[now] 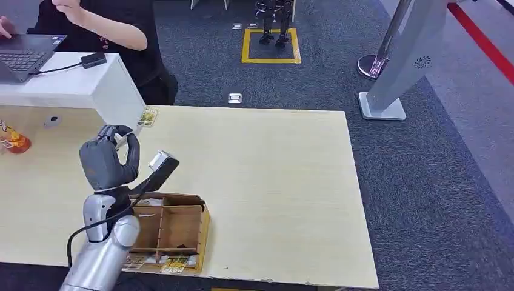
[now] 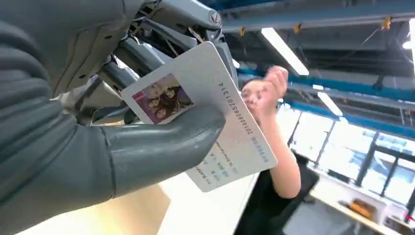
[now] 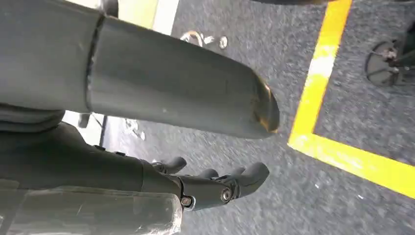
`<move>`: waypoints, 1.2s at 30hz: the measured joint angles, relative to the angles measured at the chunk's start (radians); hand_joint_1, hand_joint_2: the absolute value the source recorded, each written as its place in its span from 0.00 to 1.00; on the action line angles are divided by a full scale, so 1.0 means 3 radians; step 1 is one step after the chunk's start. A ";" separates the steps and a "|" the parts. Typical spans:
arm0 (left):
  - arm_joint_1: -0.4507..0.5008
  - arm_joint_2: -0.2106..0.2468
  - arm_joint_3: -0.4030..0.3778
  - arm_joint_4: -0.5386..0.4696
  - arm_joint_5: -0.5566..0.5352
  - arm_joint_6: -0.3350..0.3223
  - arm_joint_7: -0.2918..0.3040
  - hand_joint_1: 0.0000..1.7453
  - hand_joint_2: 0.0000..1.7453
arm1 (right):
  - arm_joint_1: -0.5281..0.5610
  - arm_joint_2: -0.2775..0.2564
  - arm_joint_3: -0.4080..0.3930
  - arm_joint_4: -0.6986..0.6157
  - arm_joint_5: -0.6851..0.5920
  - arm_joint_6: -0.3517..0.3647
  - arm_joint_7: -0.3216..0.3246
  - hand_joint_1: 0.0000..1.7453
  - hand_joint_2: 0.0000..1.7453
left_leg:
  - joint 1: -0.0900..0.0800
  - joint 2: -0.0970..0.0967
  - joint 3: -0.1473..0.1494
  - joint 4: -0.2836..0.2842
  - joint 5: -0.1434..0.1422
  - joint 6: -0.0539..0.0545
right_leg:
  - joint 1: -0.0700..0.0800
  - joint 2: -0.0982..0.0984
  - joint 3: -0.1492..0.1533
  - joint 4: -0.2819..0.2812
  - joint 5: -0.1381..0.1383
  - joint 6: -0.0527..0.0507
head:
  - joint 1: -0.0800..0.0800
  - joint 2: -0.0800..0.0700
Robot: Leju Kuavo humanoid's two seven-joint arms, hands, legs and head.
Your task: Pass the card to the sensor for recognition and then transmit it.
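Worktop (image 1: 273, 182): broad bare surface to the right of the left hand (image 1: 109, 160) and ahead to the far edge. Obstruction directly below the hand: wooden compartment box (image 1: 173, 230) at the near edge. Obstruction ahead-left: white raised desk (image 1: 73, 85) carrying a laptop (image 1: 24, 54) and cable, with a person (image 1: 115, 30) seated behind it. Small orange object (image 1: 13, 140) at the far left. Right hand (image 3: 215, 188) hangs over carpeted floor (image 3: 244, 73), fingers apart, nothing nearby.

Pale wooden table (image 1: 273, 182), dark grey carpet (image 1: 424, 182) with yellow floor marking (image 1: 271, 59), white desk (image 1: 79, 88), ceiling strip lights (image 2: 284, 51)
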 joint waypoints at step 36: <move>0.1468 0.0217 -0.0599 -0.1935 0.3106 -0.0115 -0.1366 1.00 1.00 | 0.0053 0.0271 -0.0420 -0.0226 -0.0254 -0.0108 -0.0044 0.00 0.00 | 0.0003 -0.0007 -0.0005 -0.0003 0.0004 -0.0003 | 0.0002 -0.0008 -0.0001 0.0002 -0.0002 0.0002 | -0.0001 0.0000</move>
